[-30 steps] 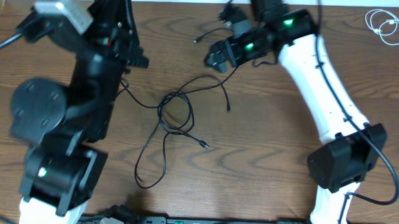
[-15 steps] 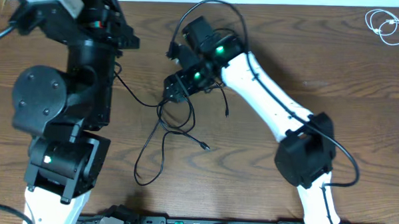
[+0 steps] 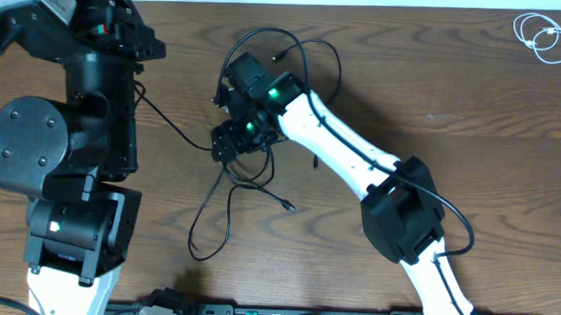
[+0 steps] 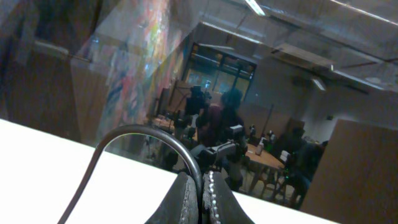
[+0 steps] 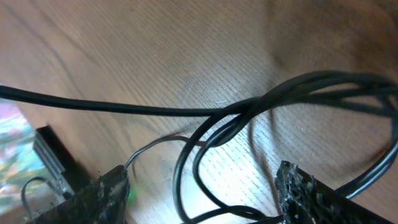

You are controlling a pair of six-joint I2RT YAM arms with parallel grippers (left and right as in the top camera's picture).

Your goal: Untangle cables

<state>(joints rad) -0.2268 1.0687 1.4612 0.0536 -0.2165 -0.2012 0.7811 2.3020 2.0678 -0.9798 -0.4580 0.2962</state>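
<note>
Black cables (image 3: 231,186) - thin cords in a loose tangle near table centre, with several loops crossing at one knot-like spot. One long loop lies flat and trails toward the near edge. A short strand runs right of the tangle and finishes in a small plug end (image 3: 288,206). Another strand arcs high toward the far edge. One thin strand runs straight up-left from the tangle. In the right wrist view the strands overlap just above the wood. White cable (image 3: 541,36) - small loose coil at the far right corner, well apart from the black ones.
</note>
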